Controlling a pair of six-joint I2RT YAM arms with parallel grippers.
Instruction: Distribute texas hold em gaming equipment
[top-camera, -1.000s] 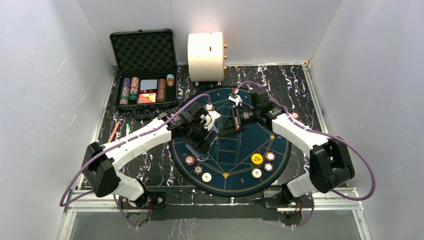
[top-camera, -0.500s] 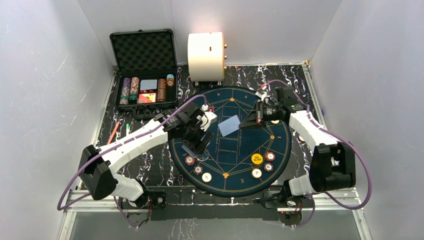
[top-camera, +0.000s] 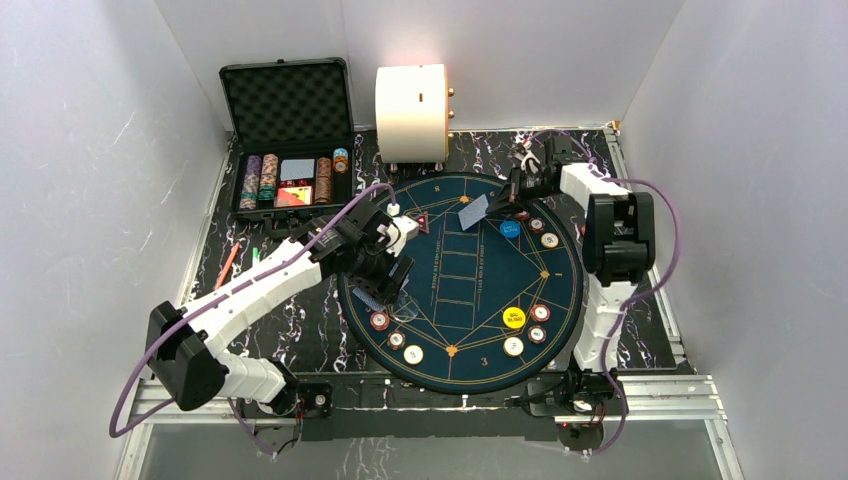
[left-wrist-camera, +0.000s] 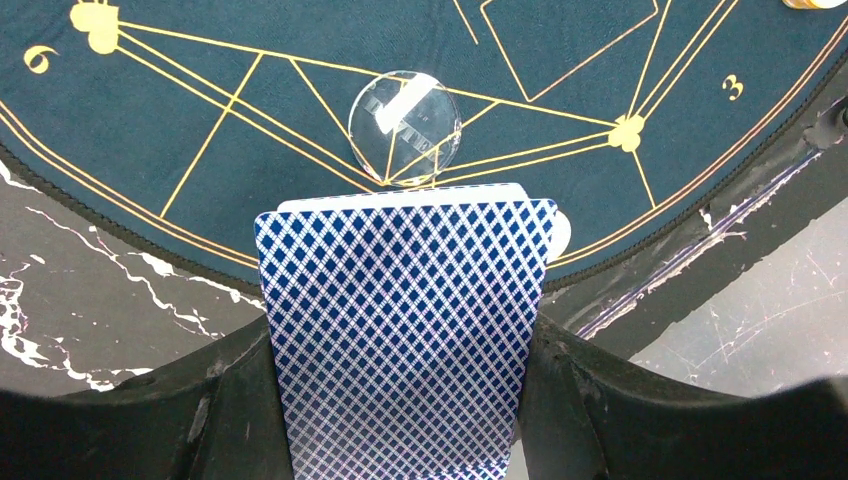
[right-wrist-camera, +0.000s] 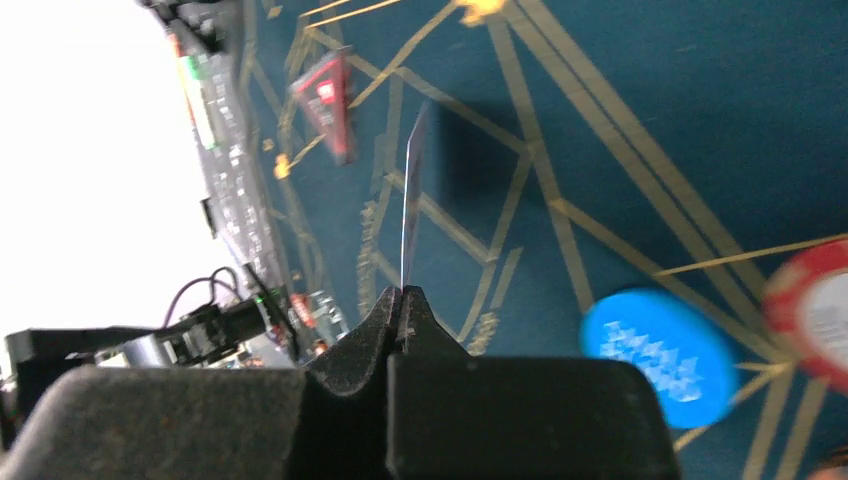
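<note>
Overhead, a round blue felt mat lay on the marbled counter, with an open black case at the far left and a big cream cylinder beside it, both well apart from the arms. Red-and-white and cream chips sat in small groups near the mat's near and right rim, a yellow button among them. The left tool hung over the mat's left edge, clenched on a deck of blue-backed cards; the right tool, over the far side, pinched a single card that pointed toward the red triangular marker, a blue button near it. From the left wrist, the deck filled the gap between the black fingers, and a clear round disc lay on the felt just beyond its top edge. From the right wrist, the fingertips were shut on the card's edge, the card seen edge-on above the felt, the marker beyond it and the blue button off to the right.
</note>
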